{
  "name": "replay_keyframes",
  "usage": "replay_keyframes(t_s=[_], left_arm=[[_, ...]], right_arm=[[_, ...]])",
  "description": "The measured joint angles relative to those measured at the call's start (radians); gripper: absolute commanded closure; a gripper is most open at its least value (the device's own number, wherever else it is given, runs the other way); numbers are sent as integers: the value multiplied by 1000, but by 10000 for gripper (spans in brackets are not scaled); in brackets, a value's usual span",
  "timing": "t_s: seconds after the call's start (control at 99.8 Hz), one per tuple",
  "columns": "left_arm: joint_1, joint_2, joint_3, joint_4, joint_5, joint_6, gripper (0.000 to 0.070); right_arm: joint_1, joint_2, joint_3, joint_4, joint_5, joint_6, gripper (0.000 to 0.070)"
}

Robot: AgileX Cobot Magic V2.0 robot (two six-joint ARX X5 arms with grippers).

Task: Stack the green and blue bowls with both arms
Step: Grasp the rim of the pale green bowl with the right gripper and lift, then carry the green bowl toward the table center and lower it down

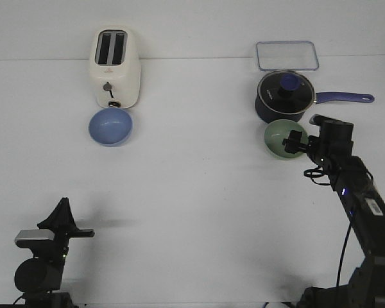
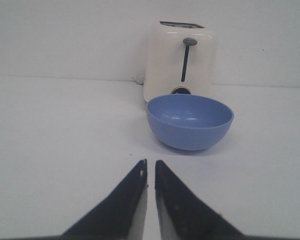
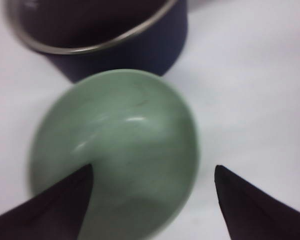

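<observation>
The pale sage green round bowl [image 1: 281, 138] sits empty beside the dark navy lidded saucepan [image 1: 285, 96], straddled by the released right pincer [image 3: 152, 172]. The empty periwinkle blue bowl [image 2: 190, 121] fronts the cream toaster [image 2: 182, 60]; the left pincer [image 2: 150, 167] is nearly clenched, empty.

The right wrist view is blurry. The saucepan [image 3: 97, 35] beyond the right end effector [image 3: 152, 177] is cut off by the edge, and so are the finger bases. In the front view, that end effector hides part of the green bowl [image 1: 279, 138].
</observation>
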Motion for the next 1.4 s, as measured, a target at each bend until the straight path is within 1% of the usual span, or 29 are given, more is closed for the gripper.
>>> replay_keyframes(t_s=[0.11,0.18,0.19,0.23,0.301,0.311,0.321,0.341,0.461,0.541,0.681,0.842,1.042,1.102,1.213,1.333,1.403], left_arm=[[0,0,0,0,0,0,685],[0,0,0,0,0,0,685],[0,0,0,0,0,0,685],[0,0,0,0,0,0,685],[0,0,0,0,0,0,685],[0,0,0,0,0,0,685],[0,0,0,0,0,0,685],[0,0,0,0,0,0,685],[0,0,0,0,0,0,685],[0,0,0,0,0,0,685],[0,0,0,0,0,0,685],[0,0,0,0,0,0,685],[0,0,0,0,0,0,685],[0,0,0,0,0,0,685],[0,0,0,0,0,0,685],[0,0,0,0,0,0,685],[0,0,0,0,0,0,685]], right_arm=[[-18,90,55,-18,-1,-14,240],[-24,134,69,-18,-4,-17,304],[-26,138,70,-17,-4,-17,331],[-29,158,72,-19,-8,-18,395],[-29,182,72,-22,-11,-22,582],[-29,185,72,-23,-11,-23,598],[-29,187,72,-24,-11,-24,642],[-29,190,72,-25,-11,-25,699],[-29,193,77,-18,-11,-47,700],[-29,193,100,-40,-21,-53,700],[-30,167,129,-79,-69,-67,700],[-30,23,129,-108,-138,-70,700],[-12,-180,132,-226,-214,-77,700],[13,-231,104,-229,-232,-78,700],[89,-335,5,-240,-236,-86,700],[210,-424,-117,-248,-236,-84,700],[295,-454,-179,-238,-215,-71,700]])
